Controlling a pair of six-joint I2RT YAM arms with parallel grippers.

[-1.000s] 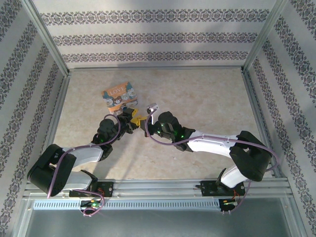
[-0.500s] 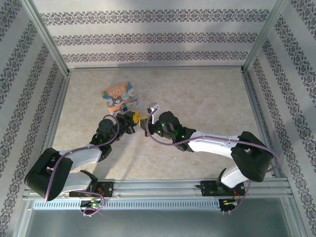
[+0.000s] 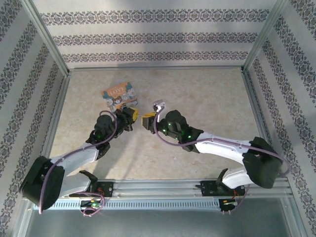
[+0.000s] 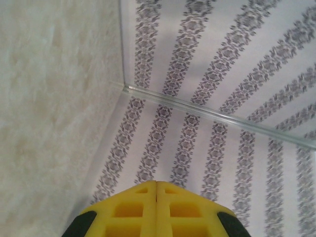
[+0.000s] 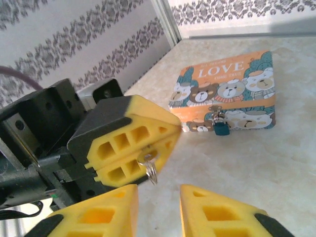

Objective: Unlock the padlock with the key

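We take the LOVE tin [image 5: 232, 84] as our mark. The padlock [image 5: 220, 127], a small blue body on a silvery shackle, hangs at the middle of the tin's front edge, low against the bench [image 5: 266, 168]. The key [image 5: 147, 160] is on that same front side of the tin, near it but clear of it. It is pinched in the left gripper [image 5: 165, 140], whose jaws are pressed flat together on it, so only a silvery stub and a thin ring stick out of the seam. The right gripper [image 5: 158, 197] sits a little farther out from the tin's front, just beside the left one, its jaws slightly parted and holding nothing. We judge the step in hand to be passing the key from the right gripper to the left. To do it well, we first draw the empty jaws straight back from the tin so they do not catch the dangling ring. We cannot tell which end of the key pokes out, nor where the keyhole faces, so both want checking before we go in. The lock looks free to swing, so we would steady it or the tin with the right jaws. Then we approach slowly along the keyhole's line, with a firm pinch so the key cannot twist.
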